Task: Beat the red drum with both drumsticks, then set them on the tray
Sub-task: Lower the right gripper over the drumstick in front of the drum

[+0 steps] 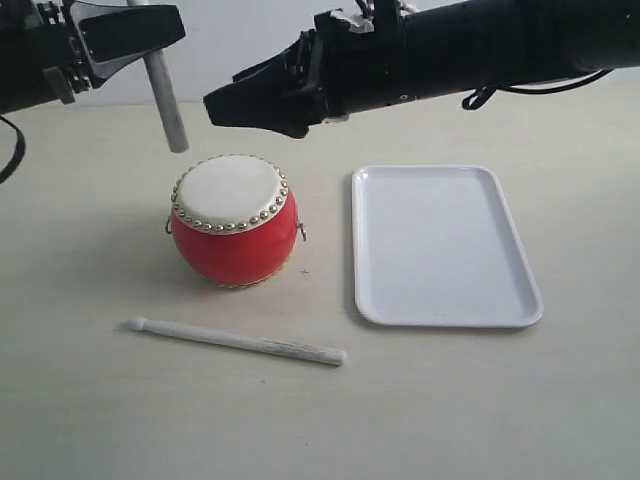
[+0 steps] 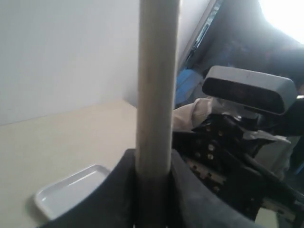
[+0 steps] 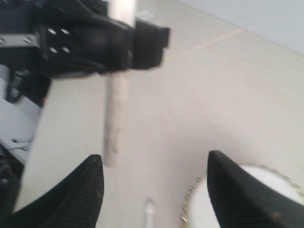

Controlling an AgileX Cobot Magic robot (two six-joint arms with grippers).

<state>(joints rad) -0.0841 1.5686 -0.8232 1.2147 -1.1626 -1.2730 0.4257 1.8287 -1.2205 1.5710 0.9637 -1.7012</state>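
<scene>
The red drum (image 1: pixel 234 222) with its cream skin stands on the table left of the white tray (image 1: pixel 442 245). My left gripper (image 1: pixel 125 35) at the upper left is shut on one drumstick (image 1: pixel 166 98), which hangs almost upright with its lower end just above and left of the drum. In the left wrist view that drumstick (image 2: pixel 157 85) rises from between the shut jaws. A second drumstick (image 1: pixel 240 341) lies flat on the table in front of the drum. My right gripper (image 1: pixel 225 105) hovers open and empty above the drum's far side; its fingertips (image 3: pixel 95 166) frame the drum's edge (image 3: pixel 256 190).
The tray is bare. The right arm (image 1: pixel 480 50) stretches across the back of the table from the right. Pale tabletop surrounds the drum and tray.
</scene>
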